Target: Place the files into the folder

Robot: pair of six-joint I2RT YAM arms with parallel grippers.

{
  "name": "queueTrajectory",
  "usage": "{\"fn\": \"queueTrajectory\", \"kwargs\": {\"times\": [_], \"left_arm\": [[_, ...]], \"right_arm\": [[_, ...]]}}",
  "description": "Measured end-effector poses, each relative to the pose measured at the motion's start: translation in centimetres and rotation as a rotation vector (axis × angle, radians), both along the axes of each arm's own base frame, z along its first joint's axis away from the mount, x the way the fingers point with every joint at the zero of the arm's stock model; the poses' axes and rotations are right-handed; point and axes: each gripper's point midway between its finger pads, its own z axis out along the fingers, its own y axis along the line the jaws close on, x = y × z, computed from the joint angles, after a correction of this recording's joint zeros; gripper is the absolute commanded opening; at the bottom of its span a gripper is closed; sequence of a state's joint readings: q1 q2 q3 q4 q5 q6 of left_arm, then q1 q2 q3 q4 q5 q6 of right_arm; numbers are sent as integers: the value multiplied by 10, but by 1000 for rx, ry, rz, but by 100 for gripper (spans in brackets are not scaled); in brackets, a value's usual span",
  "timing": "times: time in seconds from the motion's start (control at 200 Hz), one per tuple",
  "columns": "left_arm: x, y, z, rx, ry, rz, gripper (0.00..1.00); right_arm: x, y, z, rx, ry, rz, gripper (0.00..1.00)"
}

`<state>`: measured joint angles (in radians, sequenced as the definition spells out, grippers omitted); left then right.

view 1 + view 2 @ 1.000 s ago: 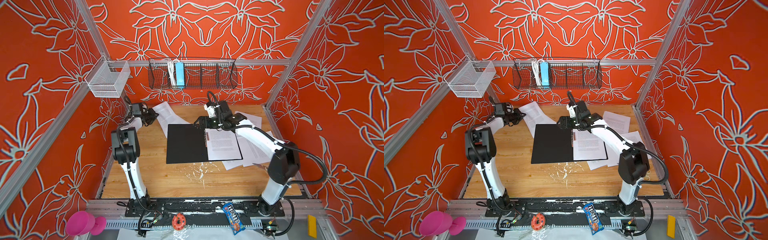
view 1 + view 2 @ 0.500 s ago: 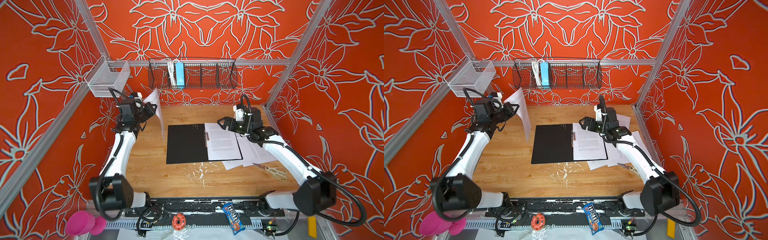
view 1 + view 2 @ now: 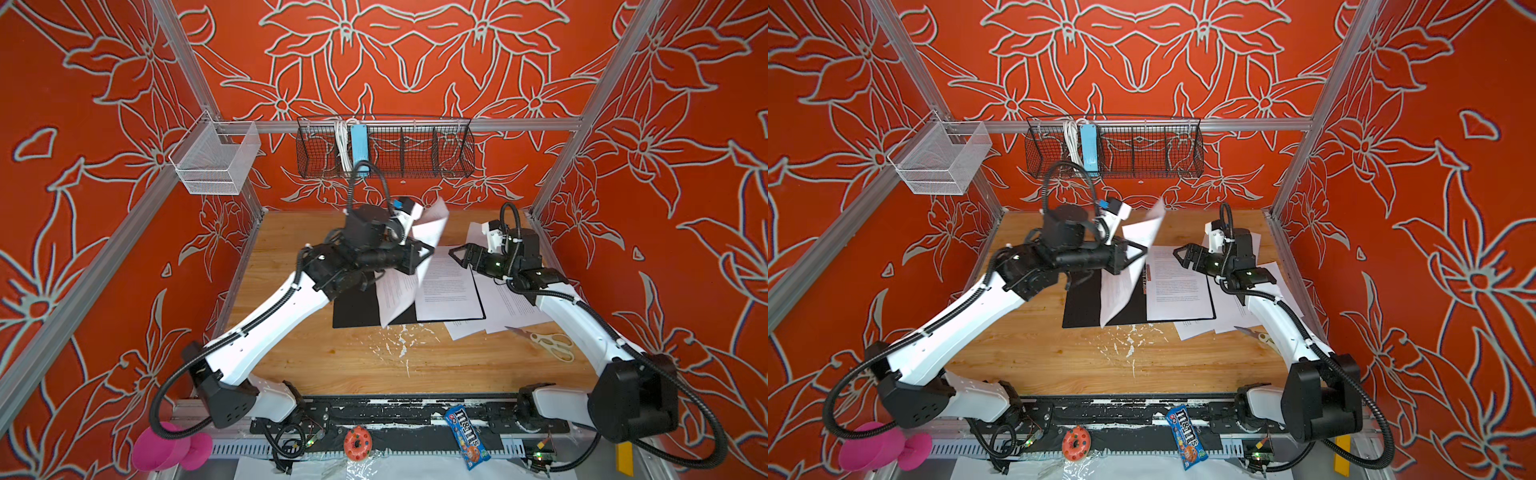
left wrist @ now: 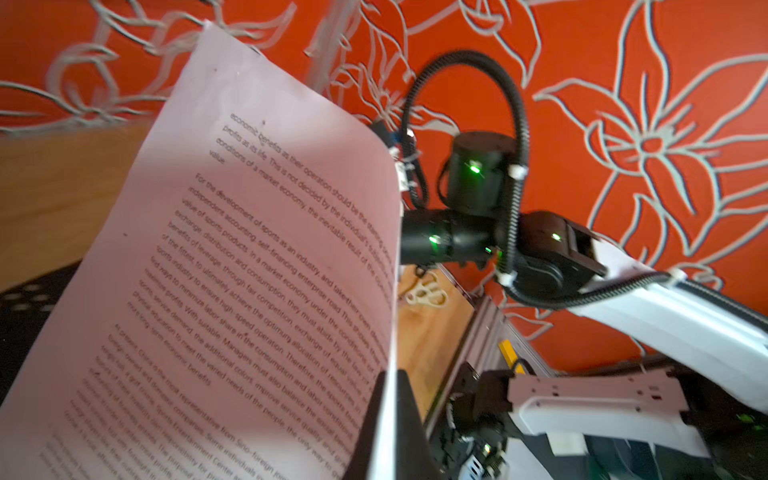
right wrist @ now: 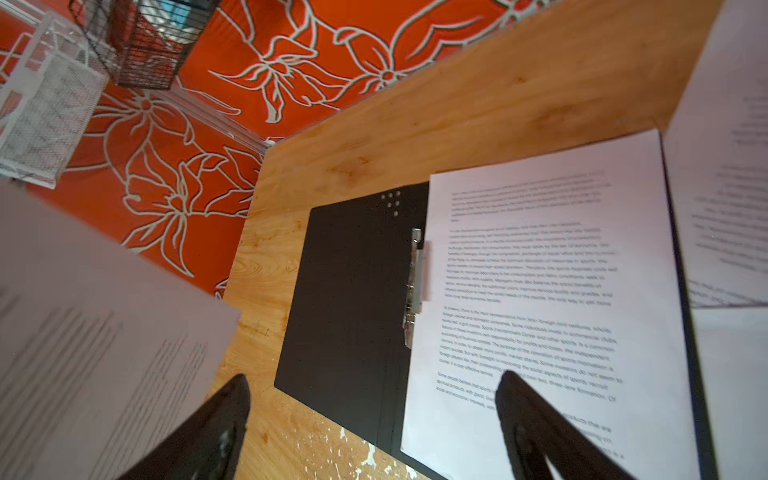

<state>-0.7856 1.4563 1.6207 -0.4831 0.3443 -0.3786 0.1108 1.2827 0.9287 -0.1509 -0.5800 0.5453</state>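
Hanging in the air over an open folder (image 3: pixel 353 312), a printed sheet (image 3: pixel 400 291) is pinched at one edge by the left gripper (image 3: pixel 422 254). Its jaws are pressed together on the paper. The sheet curls and droops, and its lowest corner dangles above the folder's near edge, over the left flap. In the left wrist view its lines of black text fill much of the picture's left half, slightly blurred.

The folder lies flat and spread open around the middle of the tabletop (image 3: pixel 332 365), black inside facing up. A second sheet (image 3: pixel 449 286) rests flat on its right flap, one long edge against the metal clip (image 5: pixel 415 282) at the spine. A small cluster of dots (image 5: pixel 392 203) marks the left flap's far corner by the spine.

The right gripper (image 3: pixel 457 254) hovers above the folder's far right corner. Its jaws stand wide apart and grip nothing.

Several loose sheets (image 3: pixel 511 307) lie overlapping between the folder and the tabletop's right edge, touching the folder's right side and sticking out past its near right corner. One more lies toward the far right corner, mostly hidden by the right arm. Scissors (image 3: pixel 552 345) with pale handles lie near the right edge, blades pointing at the loose sheets.
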Motion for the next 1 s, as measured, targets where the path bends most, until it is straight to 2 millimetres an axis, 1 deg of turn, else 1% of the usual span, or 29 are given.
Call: {"fn": "queueTrajectory", "kwargs": {"times": [0.045,0.1,0.15,0.185,0.22,0.275,0.315,0.38,0.44,0.495,0.55,0.61,0.71,0.806,0.901,0.941,1.001], "left_arm": [[-15,-21,-2,11,8,-57,0],[-30,-37,-1,12,12,-107,0],[-41,-43,0,9,17,-135,0],[-43,-43,2,4,19,-131,0],[-40,-38,4,0,22,-109,0],[-26,-25,3,-12,42,-55,0],[-12,-11,-1,-18,64,-8,0],[18,15,-15,-15,115,81,0],[48,38,-38,7,169,158,0],[71,52,-62,36,218,206,0],[89,60,-89,70,268,227,0],[107,65,-123,116,315,234,0],[135,75,-182,194,400,232,0],[163,84,-228,260,458,222,0],[188,94,-260,313,481,217,0],[196,100,-270,332,494,219,0],[204,108,-281,354,509,223,0]], "right_arm": [[0,-10,-8,19,25,-25,92],[-1,-22,-18,40,54,-64,92],[-2,-32,-27,51,73,-96,92],[-4,-38,-31,56,86,-117,92],[-7,-42,-34,58,91,-130,92],[-12,-45,-31,59,79,-137,92],[-14,-45,-25,61,57,-133,92],[-16,-43,-11,61,3,-120,92],[-18,-41,3,62,-49,-101,93],[-20,-39,13,67,-88,-84,93],[-20,-37,20,73,-117,-67,92],[-21,-34,21,75,-130,-49,92],[-24,-32,10,76,-113,-38,92],[-29,-28,-6,77,-78,-27,92],[-31,-21,-19,78,-45,-7,92],[-30,-16,-24,80,-31,10,91],[-29,-9,-32,84,-9,39,90]]}}
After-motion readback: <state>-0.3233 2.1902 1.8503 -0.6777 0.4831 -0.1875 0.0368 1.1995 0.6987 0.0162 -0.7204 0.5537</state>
